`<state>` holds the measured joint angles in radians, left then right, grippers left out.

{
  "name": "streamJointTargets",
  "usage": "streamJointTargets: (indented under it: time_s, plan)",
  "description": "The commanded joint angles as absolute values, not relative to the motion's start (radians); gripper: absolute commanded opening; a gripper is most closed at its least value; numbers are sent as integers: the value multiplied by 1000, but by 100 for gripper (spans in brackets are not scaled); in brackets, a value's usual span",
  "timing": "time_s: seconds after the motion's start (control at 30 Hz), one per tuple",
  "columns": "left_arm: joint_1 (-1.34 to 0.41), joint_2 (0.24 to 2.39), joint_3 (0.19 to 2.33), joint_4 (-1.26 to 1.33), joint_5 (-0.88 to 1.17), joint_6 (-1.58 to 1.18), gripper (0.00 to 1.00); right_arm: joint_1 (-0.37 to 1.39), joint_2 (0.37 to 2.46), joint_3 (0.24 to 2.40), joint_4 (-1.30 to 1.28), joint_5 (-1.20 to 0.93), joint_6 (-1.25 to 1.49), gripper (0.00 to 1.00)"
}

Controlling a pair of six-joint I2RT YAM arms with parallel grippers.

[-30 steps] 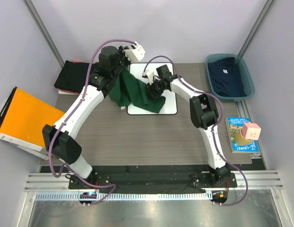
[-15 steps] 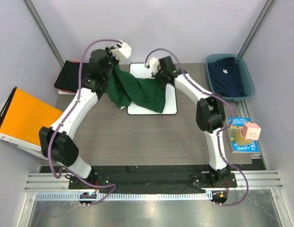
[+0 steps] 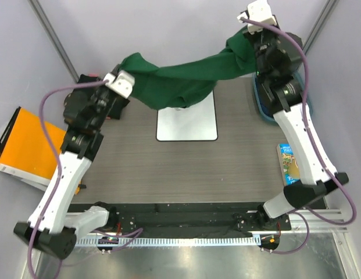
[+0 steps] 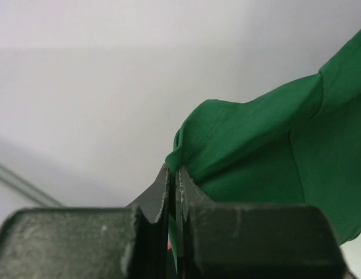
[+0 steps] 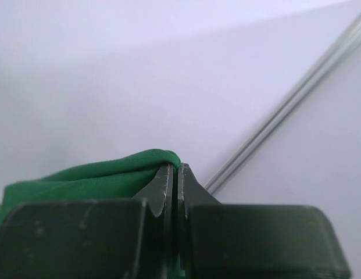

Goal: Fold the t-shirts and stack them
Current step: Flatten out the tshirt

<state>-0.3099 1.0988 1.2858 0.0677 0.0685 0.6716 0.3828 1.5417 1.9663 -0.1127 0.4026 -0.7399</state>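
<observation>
The folding seemed barely begun: the dark green t-shirt (image 3: 180, 81) hung stretched in the air above the white board (image 3: 186, 125), one end clamped in the left fingers (image 4: 158, 195), the other in the right fingers (image 5: 161, 186), not yet folded or stacked.

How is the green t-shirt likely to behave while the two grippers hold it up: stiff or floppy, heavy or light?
Probably floppy: the green t-shirt sags in the middle between the left gripper and right gripper. Likely light, since two small pinches carry it. It might slip, because each gripper holds only a small fold.
</observation>
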Motion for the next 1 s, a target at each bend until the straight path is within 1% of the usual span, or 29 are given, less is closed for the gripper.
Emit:
streamJointTargets:
  time_s: [0.0,0.1,0.13,0.23,0.3,0.43,0.5,0.63,0.67,0.73,0.77,0.8,0.83,0.87,0.9,0.93,0.97]
  plan:
    - [-310,956,1221,130,361,545,0,420,1436,1899,50,471,-909,1]
    - [-311,867,1219,112,454,456,0,440,1373,1897,123,446,-986,1]
    - [-310,848,1230,97,509,421,0,443,1362,1907,132,427,-1002,1]
    - [-310,790,1223,63,581,382,0,446,1359,1942,178,402,-1041,1]
    - [-310,773,1209,57,584,331,0,448,1383,1968,218,385,-1072,1]
    - [-310,796,1152,49,557,334,0,448,1483,1988,258,359,-1059,1]
    - [-310,822,1138,37,534,350,0,437,1558,1970,282,336,-1037,1]
    - [-310,850,1085,-56,558,468,0,420,1736,1979,294,287,-971,1]
    - [-310,854,1077,-78,557,475,0,417,1837,2026,290,284,-960,1]
    - [-310,873,1046,-126,534,520,0,413,1943,2103,272,269,-934,1]
    - [-311,877,1040,-168,508,532,0,411,2068,2191,270,259,-931,1]
    - [-310,884,1026,-190,494,560,0,411,2129,2250,261,244,-930,1]
    - [-310,890,1023,-219,482,575,0,411,2202,2314,227,233,-931,3]
    - [-310,890,1025,-289,474,598,0,414,2264,2444,216,223,-934,25]
    - [-310,888,1019,-325,476,641,0,420,2375,2501,204,212,-942,43]
    - [-311,885,1016,-360,482,673,0,437,2413,2543,221,207,-946,65]
    - [-310,882,1012,-430,488,690,0,445,2436,2572,236,209,-945,91]
